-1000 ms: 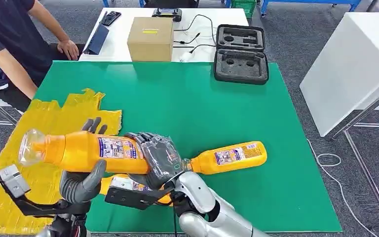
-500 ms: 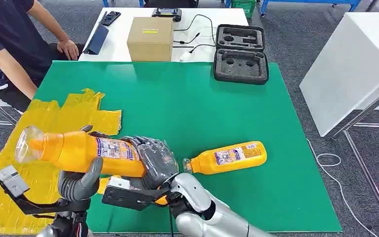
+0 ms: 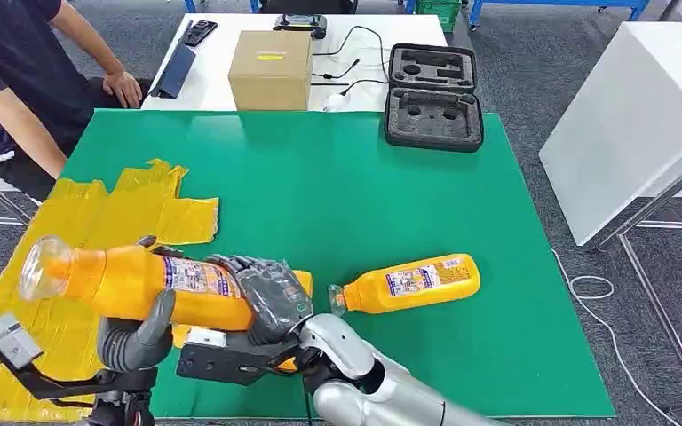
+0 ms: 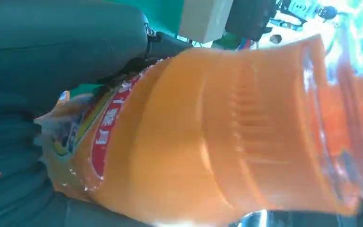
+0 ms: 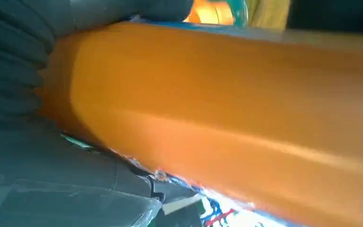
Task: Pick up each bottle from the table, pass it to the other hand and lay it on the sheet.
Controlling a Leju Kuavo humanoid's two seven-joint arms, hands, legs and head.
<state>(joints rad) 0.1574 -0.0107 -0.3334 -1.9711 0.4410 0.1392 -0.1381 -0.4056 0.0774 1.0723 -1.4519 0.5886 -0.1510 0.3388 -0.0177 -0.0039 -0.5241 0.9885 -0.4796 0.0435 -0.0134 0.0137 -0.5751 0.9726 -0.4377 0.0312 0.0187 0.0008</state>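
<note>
I've got the green table (image 3: 364,195) ahead, with the yellow sheet (image 3: 98,213) out past my left hand. The held bottle (image 3: 155,284) lies sideways in the air between both hands, its clear cap over the sheet's edge. My right hand (image 3: 271,297) wraps its fingers over the bottle's base end, and my left hand (image 3: 133,335) cradles the middle from beneath, thumb up against it. A second bottle (image 3: 406,283) lies flat just beyond my right hand.
</note>
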